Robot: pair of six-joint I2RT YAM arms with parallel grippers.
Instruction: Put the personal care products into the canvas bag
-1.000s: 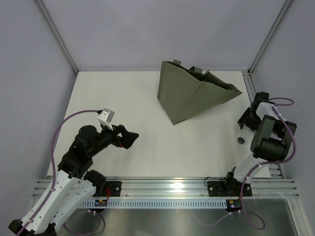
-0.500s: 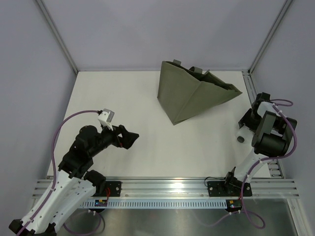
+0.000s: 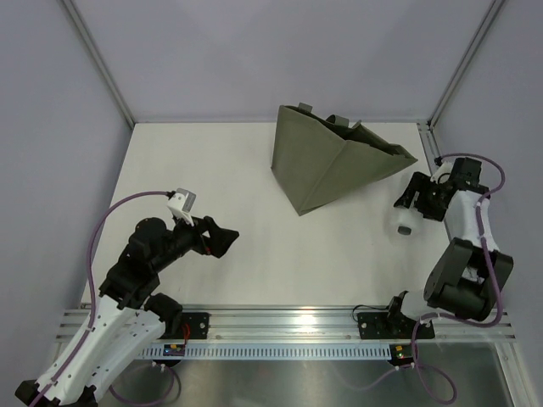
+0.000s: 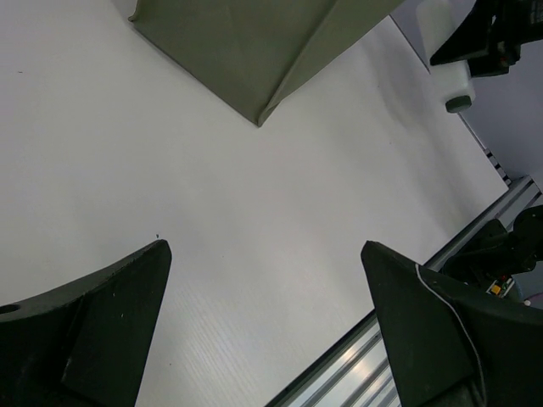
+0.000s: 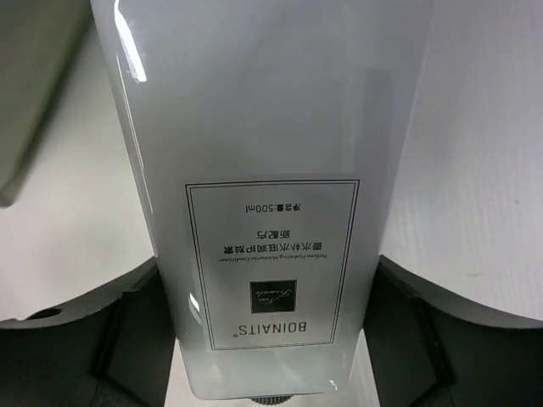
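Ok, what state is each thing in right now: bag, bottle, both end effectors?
Bag: slumped on its side, not standing; inside hidden.
Bottle: capped, clamped in the right end effector, outside the bag.
Right end effector: shut on the bottle.
Left end effector: open, empty.

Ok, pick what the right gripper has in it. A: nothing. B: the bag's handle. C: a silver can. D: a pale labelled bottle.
D: in the right wrist view the bottle sits clamped in the right gripper, with its label facing the camera.
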